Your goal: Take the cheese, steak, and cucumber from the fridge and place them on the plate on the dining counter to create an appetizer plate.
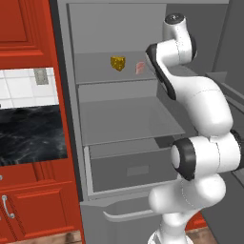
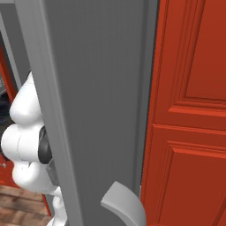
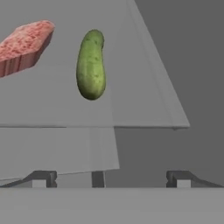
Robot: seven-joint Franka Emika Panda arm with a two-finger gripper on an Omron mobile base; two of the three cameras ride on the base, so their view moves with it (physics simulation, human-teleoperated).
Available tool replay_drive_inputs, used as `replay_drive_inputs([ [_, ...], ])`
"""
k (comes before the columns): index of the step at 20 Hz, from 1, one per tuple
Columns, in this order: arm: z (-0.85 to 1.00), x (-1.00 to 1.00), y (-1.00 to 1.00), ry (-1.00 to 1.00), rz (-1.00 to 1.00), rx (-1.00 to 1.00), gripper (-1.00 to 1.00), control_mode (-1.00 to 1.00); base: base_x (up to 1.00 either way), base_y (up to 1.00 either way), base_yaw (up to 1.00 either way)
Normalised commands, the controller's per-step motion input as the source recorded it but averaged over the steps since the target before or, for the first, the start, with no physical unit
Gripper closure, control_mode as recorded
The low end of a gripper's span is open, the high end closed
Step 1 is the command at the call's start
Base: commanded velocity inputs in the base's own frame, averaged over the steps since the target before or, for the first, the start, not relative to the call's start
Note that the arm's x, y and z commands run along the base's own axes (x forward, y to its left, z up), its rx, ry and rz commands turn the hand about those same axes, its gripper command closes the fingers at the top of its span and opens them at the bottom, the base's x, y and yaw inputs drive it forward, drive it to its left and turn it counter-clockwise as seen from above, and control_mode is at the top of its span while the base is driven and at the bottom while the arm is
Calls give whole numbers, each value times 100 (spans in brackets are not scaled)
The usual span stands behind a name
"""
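Note:
The fridge (image 1: 119,28) stands open in front of me. On its upper shelf the yellow cheese (image 1: 117,63) sits left of the pinkish steak (image 1: 140,67). In the hand view the steak (image 3: 24,46) lies at the upper left and the green cucumber (image 3: 91,64) lies just right of it on the same shelf, its length pointing away from the hand. My gripper (image 3: 111,179) is open and holds nothing, hovering short of the shelf's front edge, with the cucumber ahead and slightly left. The plate and the dining counter are out of view.
The open fridge door (image 2: 88,110) with its curved handle (image 2: 123,205) fills the right base view beside a red cabinet front (image 2: 190,110). A lower shelf (image 1: 128,119) and a drawer (image 1: 133,167) sit below. Red cabinets and a black counter top (image 1: 28,133) stand to the left.

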Motion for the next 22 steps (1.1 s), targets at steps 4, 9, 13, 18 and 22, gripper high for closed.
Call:
replay_drive_inputs([
  [4, -3, 46, -8, -3, 0, 0, -100, -100, 0, 0, 0],
  [9, -10, 39, -2, 0, 0, 4, -100, -100, 0, 0, 0],
  [13, -20, 39, 0, 0, 0, 7, -100, -100, 0, 0, 0],
  [18, -22, 43, 0, 0, 0, 8, -100, -100, 0, 0, 0],
  [22, -23, 45, 0, 0, 0, 5, -100, -100, 0, 0, 0],
])
